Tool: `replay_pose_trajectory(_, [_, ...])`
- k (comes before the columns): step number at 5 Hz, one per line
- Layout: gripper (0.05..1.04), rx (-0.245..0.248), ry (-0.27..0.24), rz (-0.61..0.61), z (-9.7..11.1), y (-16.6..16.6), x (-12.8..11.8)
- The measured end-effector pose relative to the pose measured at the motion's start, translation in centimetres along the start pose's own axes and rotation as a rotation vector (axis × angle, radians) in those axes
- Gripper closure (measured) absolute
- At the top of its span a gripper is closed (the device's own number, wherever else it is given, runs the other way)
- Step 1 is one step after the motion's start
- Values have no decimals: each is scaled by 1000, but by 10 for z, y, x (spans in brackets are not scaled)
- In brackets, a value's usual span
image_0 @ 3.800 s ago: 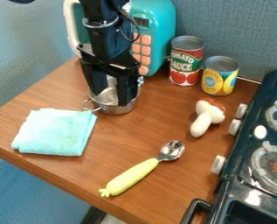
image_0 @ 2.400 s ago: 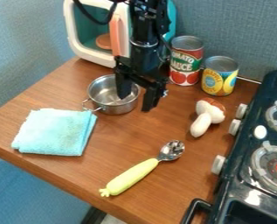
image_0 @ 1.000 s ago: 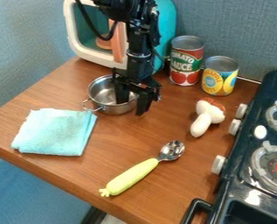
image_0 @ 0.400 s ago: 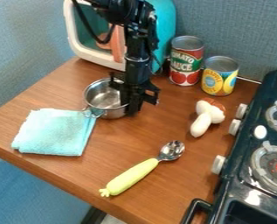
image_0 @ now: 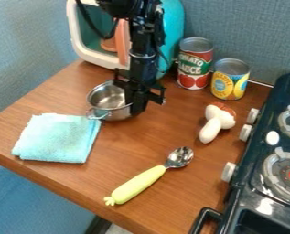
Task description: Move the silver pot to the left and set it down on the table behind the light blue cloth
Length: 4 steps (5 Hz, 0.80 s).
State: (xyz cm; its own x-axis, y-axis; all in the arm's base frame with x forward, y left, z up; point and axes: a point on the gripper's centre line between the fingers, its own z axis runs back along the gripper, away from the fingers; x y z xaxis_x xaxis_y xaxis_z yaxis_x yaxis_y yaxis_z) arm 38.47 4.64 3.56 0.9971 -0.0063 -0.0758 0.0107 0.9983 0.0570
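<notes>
Metal pot [image_0: 115, 114] pinched at its rim.
It stands on the table [image_0: 165, 196] just beside the folded cloth [image_0: 56, 138]; the gripper [image_0: 134, 109] looks narrowed on the wall away from the cloth, apparently straddling it because a thin edge gives a ready grip.

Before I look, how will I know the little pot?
Start at the turquoise toy microwave at the back. Just in front, by the black gripper, sits the little pot. It's round, open and silver with a loop handle, unlike the flat blue cloth beside it.
</notes>
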Motion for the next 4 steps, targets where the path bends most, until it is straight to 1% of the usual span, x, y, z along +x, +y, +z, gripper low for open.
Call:
replay_pose_trajectory(1, [983, 61, 43, 2, 9, 11, -4])
replay_pose_trajectory(2, [983, 92, 82, 59, 10, 24, -11])
replay_pose_trajectory(3, [983, 90, 102, 127, 11, 50, -18])
replay_pose_trajectory(4, [983, 87, 101, 176, 17, 69, -13])
